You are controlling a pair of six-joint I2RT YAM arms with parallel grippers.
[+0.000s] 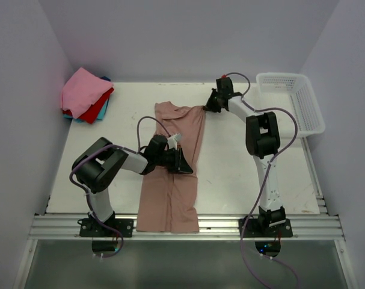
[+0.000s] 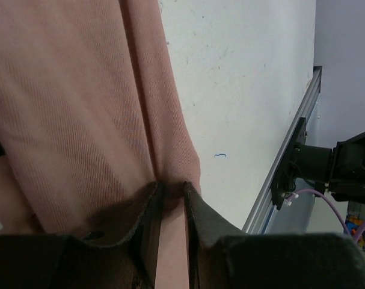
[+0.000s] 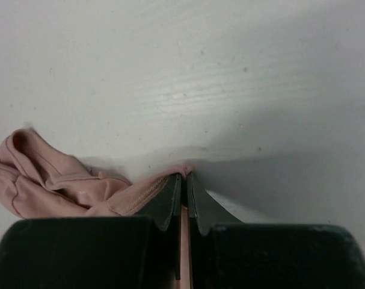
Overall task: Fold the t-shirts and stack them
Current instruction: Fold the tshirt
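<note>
When scanning from the left: folded stack (image 1: 86, 95) in far left corner of table (image 1: 242, 180), bright pink on top, red under it, blue edge showing at the bottom. Well apart from everything else.

Next, centre: dusty-pink shirt (image 1: 170, 192) folded into a long narrow strip, running from far-centre down to the near edge, hem end lying over front rail (image 1: 302, 226). Flat on the table for most of its length, some bunching at the far end near the collar.

Left gripper (image 1: 181, 161) down on the shirt's right edge, about mid-length. Wrist view: left gripper (image 2: 170, 186) jaws drawn narrow with a pinch of pink cloth (image 2: 80, 120) between them, bare table (image 2: 242, 90) just to the right of the fold. Not holding the shirt yet.

Right gripper (image 1: 209, 107) at the shirt's far right corner, low on the table. Wrist view: right gripper (image 3: 183, 177) jaws pressed nearly together, thin pink edge caught between them, rest of that corner (image 3: 50, 186) crumpled off to the left, white tabletop (image 3: 200, 72) ahead. Clamped on the shirt.

Far right: white lattice basket (image 1: 293, 99) in the back corner, apart from the shirt and both grippers.
</note>
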